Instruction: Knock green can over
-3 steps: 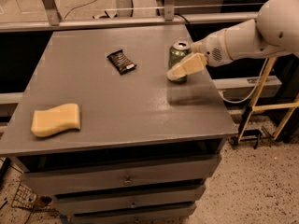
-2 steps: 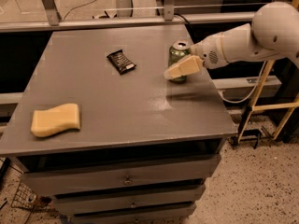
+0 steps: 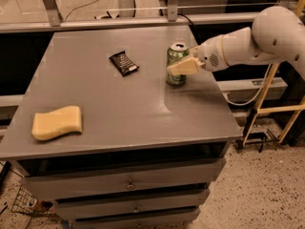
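Observation:
The green can (image 3: 175, 63) stands upright near the right rear part of the grey table (image 3: 124, 109), silver top up. My gripper (image 3: 182, 67) reaches in from the right on a white arm (image 3: 248, 42). Its pale yellow fingers lie across the can's front right side, about mid-height, and appear to touch it.
A black snack wrapper (image 3: 124, 63) lies left of the can. A yellow sponge (image 3: 57, 122) lies at the front left. The table's right edge is just past the can. Drawers sit below the tabletop. A wooden frame (image 3: 271, 104) stands at the right.
My gripper has moved slightly left and down, still at the can's right side. The can still stands upright.

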`<state>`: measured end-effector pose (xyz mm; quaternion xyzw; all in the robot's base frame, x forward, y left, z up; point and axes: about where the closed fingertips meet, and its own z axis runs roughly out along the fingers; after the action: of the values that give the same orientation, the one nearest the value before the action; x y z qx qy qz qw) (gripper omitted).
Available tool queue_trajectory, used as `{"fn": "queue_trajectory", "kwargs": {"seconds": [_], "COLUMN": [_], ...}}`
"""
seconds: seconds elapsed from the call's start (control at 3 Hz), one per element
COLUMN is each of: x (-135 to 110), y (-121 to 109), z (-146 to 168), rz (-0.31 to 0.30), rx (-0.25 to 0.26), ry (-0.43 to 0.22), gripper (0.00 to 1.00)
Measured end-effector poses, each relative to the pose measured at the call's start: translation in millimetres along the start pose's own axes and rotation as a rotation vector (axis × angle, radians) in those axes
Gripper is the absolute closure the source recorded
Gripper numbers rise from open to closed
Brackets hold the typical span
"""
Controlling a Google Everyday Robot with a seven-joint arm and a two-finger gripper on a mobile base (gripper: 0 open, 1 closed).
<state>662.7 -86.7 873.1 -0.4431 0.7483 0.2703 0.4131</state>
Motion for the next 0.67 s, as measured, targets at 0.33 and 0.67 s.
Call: {"fn": "queue_trajectory", "kwargs": {"seconds": [0.33,0.67], "x": [-18,-30], "y": [9,24], "z": [-7,-15], "rz": [-0.123,-0.257], "rx": [-0.014,-0.043], "ry": [0.066,0.186], "gripper": [0.86,1.0]}}
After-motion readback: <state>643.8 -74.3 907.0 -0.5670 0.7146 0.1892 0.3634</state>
